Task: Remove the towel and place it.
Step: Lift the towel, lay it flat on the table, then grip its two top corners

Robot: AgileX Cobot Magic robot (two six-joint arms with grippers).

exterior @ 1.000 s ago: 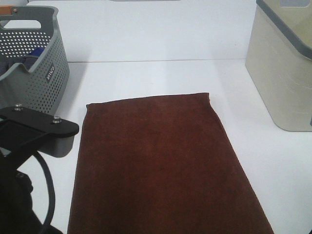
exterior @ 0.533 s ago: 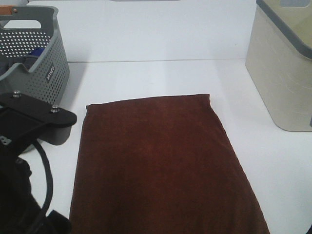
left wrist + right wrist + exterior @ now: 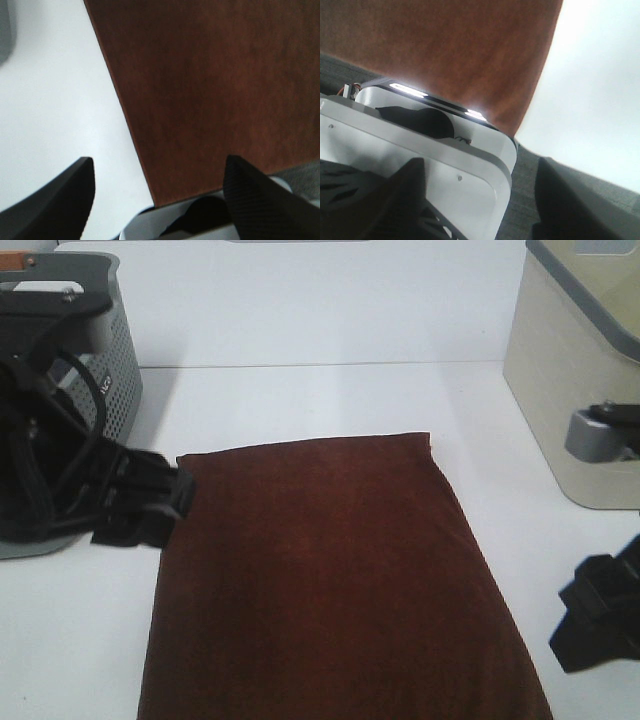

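while towel (image 3: 320, 580) lies flat on table (image 3: 300, 400) | basket (image 3: 122, 370) label partly hidden, unreadable

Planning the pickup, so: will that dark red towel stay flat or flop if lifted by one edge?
Probably floppy: the towel is plush cloth lying flat, so a lifted edge should drape. Pushed, it would likely bunch on the table rather than slide.

Bare tabletop (image 3: 320, 395) lies open beyond the towel (image 3: 330, 570), between the basket (image 3: 118, 380) at far left and the bin (image 3: 570, 380) at far right. Free strips run along both long sides of the towel: the left end effector (image 3: 180, 495) stands in the left one by the basket, the right end effector (image 3: 590, 630) in the right one
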